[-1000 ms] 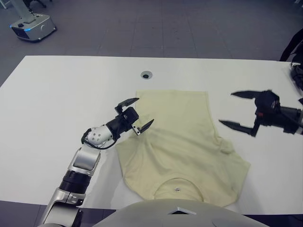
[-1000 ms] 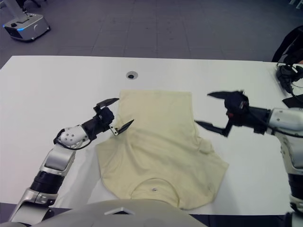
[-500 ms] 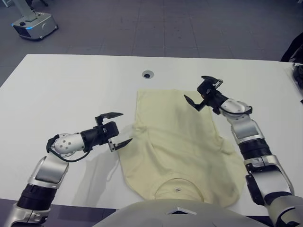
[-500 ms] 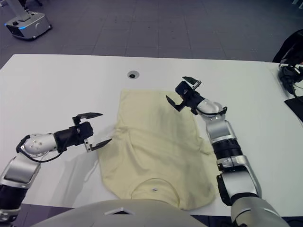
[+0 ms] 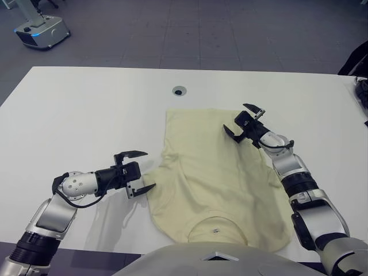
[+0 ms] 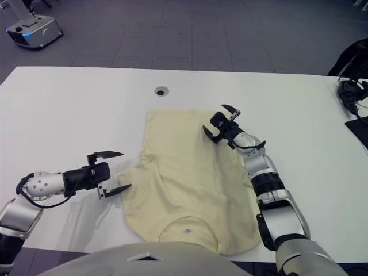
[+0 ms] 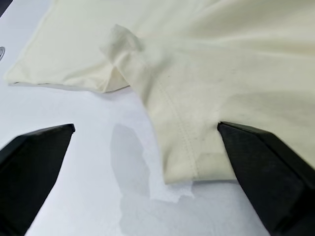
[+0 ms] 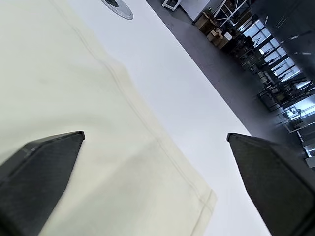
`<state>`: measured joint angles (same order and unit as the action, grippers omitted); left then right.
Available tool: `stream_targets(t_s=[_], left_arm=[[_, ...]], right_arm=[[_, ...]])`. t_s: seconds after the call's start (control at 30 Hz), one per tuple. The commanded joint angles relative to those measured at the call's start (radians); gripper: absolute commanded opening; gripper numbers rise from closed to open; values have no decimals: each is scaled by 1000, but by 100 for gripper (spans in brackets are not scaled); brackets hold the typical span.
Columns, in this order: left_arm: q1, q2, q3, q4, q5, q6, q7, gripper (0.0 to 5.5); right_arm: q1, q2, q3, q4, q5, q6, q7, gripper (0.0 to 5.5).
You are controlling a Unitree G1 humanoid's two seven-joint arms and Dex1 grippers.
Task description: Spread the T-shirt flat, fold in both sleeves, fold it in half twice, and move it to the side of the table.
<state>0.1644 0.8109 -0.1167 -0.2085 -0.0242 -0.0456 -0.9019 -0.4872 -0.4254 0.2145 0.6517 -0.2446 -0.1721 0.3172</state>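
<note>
My left fingers (image 5: 133, 154), open, sit low just beside the T-shirt's (image 5: 218, 172) bunched left edge and my right fingers (image 5: 229, 131), open too, hover over its far right hem corner, I judge to pinch and pull flat the shirt lying rumpled on the tabletop (image 5: 86, 103).

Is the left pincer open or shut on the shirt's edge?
Open. The left pincer has its black fingers wide apart, and the hemmed edge of the pale yellow T-shirt lies unclamped between them on the white table.

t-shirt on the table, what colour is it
Pale yellow T-shirt, plain; clearest in the left eye view.
</note>
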Motion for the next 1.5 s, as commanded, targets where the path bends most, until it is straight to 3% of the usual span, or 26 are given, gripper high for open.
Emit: stream_targets(t_s=[0.03,0.5,0.97,1.5], left_arm=[[20,42,-14,61,61,12,-5,540],[3,50,15,46,37,18,18,540],[100,54,91,-103,5,55,49,540],[172,39,166,-217,38,108,102,540]], right_arm=[[-14,-44,27,119,-62,-23,-9,538],[-96,-58,66,361,-112,-242,-47,538],[-185,-40,87,457,-152,-268,-124,538],[-164,-52,23,369,-63,-312,-61,538]])
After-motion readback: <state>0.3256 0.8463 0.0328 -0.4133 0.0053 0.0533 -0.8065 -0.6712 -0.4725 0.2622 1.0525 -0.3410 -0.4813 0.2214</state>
